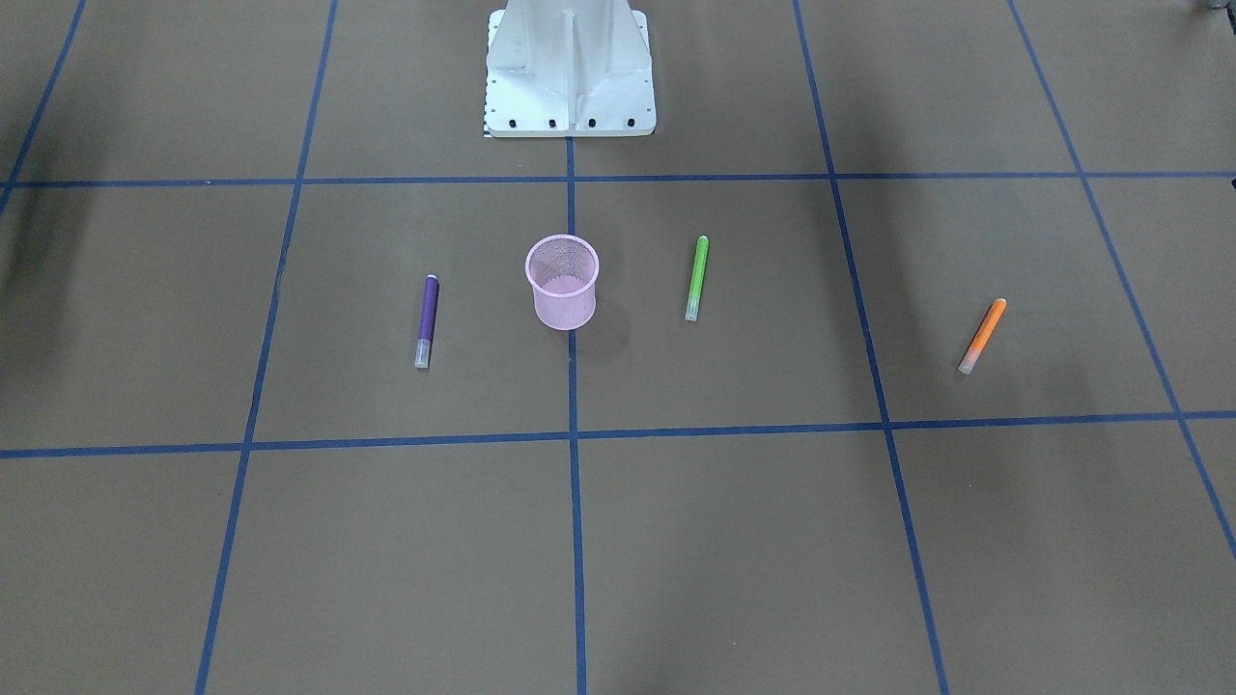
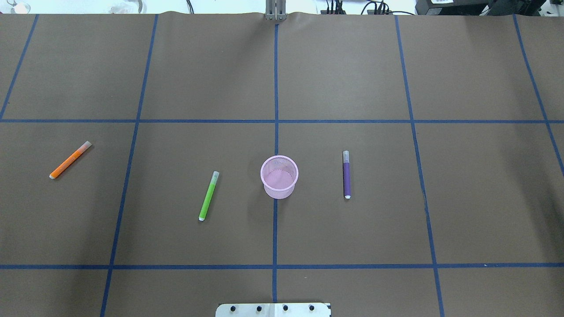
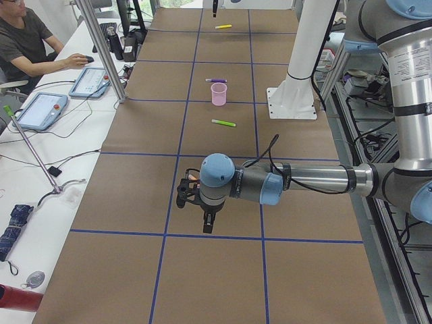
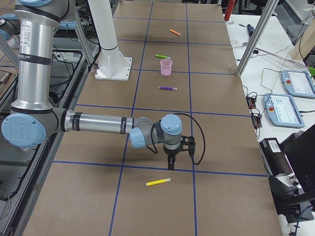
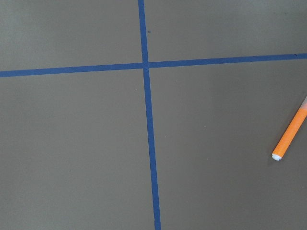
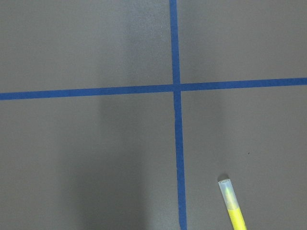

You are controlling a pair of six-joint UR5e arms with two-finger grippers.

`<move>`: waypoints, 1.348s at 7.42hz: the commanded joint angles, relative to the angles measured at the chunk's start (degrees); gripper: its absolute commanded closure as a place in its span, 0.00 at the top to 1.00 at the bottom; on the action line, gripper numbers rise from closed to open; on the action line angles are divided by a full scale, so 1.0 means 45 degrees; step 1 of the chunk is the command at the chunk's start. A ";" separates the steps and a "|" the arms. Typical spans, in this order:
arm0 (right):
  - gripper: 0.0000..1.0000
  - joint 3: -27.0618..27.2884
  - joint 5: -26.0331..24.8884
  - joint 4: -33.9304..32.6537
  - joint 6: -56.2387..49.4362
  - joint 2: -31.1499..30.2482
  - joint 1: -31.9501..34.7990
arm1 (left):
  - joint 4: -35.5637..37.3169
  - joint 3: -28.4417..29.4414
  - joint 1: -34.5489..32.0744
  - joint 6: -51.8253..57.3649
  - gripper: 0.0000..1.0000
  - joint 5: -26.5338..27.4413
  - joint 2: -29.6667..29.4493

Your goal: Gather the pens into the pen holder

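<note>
The orange pen (image 2: 70, 160), where is it lying for me?

It is lying flat on the table (image 2: 396, 66) toward the robot's left end, slanted and well apart from the other pens. The left gripper (image 3: 208, 228) is hanging over the brown paper near it, pointing down. In the left wrist view you are seeing only one end of this pen, at the right edge. Whether the jaws are spread or pressed together I cannot tell you, because only the side camera is showing them.

And what am I finding when I am going to the right?

Next, the green pen (image 2: 208, 196) is lying a little tilted, near the pen holder (image 2: 279, 192) but apart from it. The holder is standing upright on the middle blue tape line (image 2: 275, 88), in front of the robot's base (image 2: 273, 309), and its mesh floor is showing through the open mouth. On its other side the purple pen (image 2: 346, 175) is lying almost parallel to that line, with its pale cap pointing away from the robot.

And at the far right?

The yellow pen (image 4: 158, 182) is lying toward the robot's right end, outside the overhead view. The right gripper (image 4: 170, 166) is hanging over the table near it. About its jaws I also cannot tell you.
</note>
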 commanded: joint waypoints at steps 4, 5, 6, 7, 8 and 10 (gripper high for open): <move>0.99 -0.1731 0.0142 0.0832 -0.0199 0.0007 -0.0276 | -0.0017 -0.0087 0.0000 -0.0005 1.00 -0.0029 -0.0038; 0.99 -0.1811 0.0142 0.0851 -0.0180 0.0007 -0.0356 | -0.0017 -0.0087 0.0000 0.0014 1.00 -0.0029 -0.0039; 0.99 -0.2025 0.0122 0.0871 -0.0219 0.0027 -0.0530 | -0.0017 -0.0087 0.0000 -0.0005 1.00 -0.0029 -0.0058; 0.98 -0.2240 0.0084 0.0871 -0.0219 0.0085 -0.0629 | -0.0017 -0.0087 0.0000 -0.0005 1.00 -0.0009 -0.0097; 0.96 -0.2261 0.0083 0.0871 -0.0277 0.0085 -0.0668 | -0.0017 -0.0068 0.0000 -0.0005 1.00 -0.0009 -0.0117; 0.95 -0.2281 0.0064 0.0852 -0.0784 0.0085 -0.0688 | -0.0017 -0.0068 0.0000 -0.0005 1.00 -0.0009 -0.0117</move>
